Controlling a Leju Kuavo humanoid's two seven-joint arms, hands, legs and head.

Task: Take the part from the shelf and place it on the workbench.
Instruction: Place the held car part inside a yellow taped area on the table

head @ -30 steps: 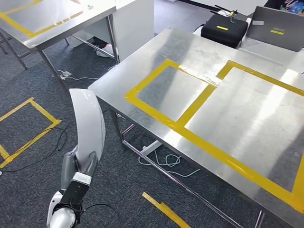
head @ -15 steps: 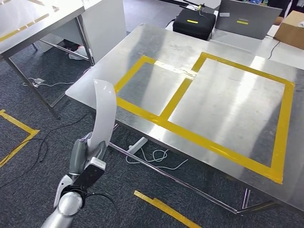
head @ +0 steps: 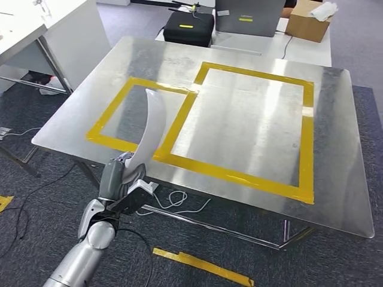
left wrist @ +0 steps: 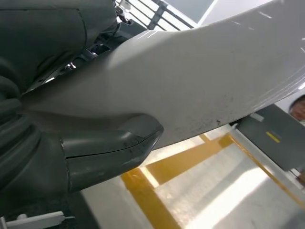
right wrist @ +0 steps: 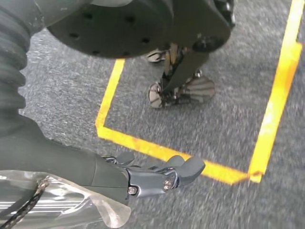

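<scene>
The lower end of the white curved part (head: 151, 128) is buried in the left hand (head: 118, 179), so how far it runs into the grasp cannot be made out. In the left wrist view the part (left wrist: 201, 76) runs off the picture at one end, and the thick grey thumb (left wrist: 107, 155) presses against its underside while the other fingers are hidden behind it. The left hand holds the part firmly at its base.

The part is a long, narrow, gently bowed shell. In the head view its long axis stands nearly upright, leaning a little to the right, with the free tip pointing up and away toward the far side of the workbench (head: 330, 179). It is held in the air at the near left edge of the bench, its upper half overlapping the smaller yellow tape rectangle (head: 108, 116) on the left of the steel top; whether it touches the surface cannot be told.

The right hand (right wrist: 158, 176) hangs over grey carpet beside a yellow floor marking (right wrist: 273, 109), its fingers stretched out fairly straight and holding nothing.

At the far edge of the bench sit a black case (head: 188, 28), a laptop (head: 246, 17) and a cardboard box (head: 308, 23)
</scene>
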